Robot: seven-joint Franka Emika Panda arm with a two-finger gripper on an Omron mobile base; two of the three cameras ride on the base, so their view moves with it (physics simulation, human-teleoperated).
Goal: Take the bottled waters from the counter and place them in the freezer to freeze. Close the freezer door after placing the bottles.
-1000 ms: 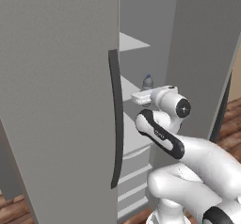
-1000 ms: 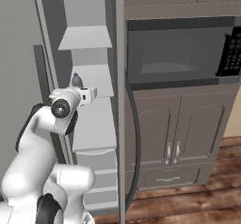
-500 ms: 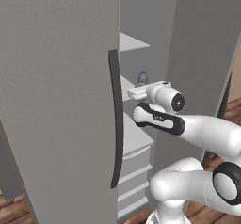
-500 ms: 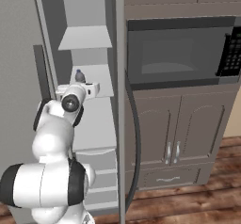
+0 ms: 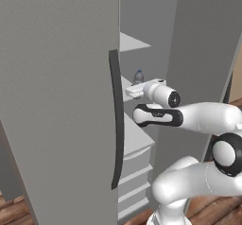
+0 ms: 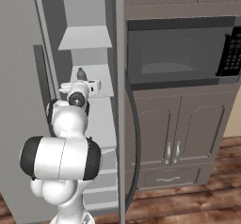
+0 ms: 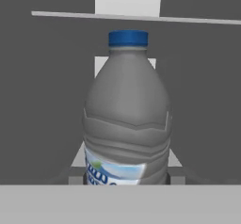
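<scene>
At the centre of the left base view, the pincer (image 5: pixel 133 91) is closed on the grey water bottle (image 7: pixel 126 119), holding it upright, blue cap up, over a pale shelf (image 6: pixel 101 80) inside the open freezer (image 5: pixel 142 30), beside the freezer door (image 5: pixel 56 91)

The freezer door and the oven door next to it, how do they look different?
The freezer door is plain flat grey; the oven door is dark glass. The freezer door stands swung open, showing pale shelves and a bottle; the oven door is shut. The freezer door has a long dark vertical handle; on the oven door I can't make one out.
</scene>
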